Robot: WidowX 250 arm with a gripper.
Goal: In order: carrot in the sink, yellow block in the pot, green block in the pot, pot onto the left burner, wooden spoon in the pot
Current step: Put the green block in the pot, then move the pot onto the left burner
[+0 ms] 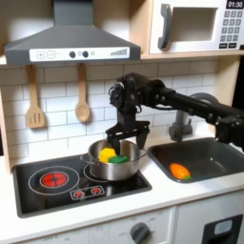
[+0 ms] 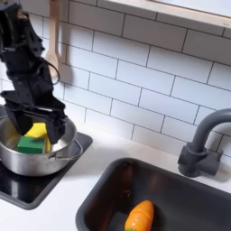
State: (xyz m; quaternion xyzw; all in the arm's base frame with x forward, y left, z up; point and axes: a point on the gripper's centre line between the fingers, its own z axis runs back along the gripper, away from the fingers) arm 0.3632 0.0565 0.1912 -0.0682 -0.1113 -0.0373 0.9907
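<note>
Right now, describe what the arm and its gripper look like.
The arm is matte black throughout, built of boxy jointed segments with chunkier housings at the joints. The gripper is black too, with two thick, tapered fingers hanging from a wider crossbar. A thin black cable loops beside the wrist. No readable markings.

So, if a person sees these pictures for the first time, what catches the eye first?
Probably the black arm, its open claw reaching down into the shiny pot on the stove's right burner, with the yellow block and green block inside. Next, the orange carrot lying in the dark sink at the first exterior view's right.
</note>
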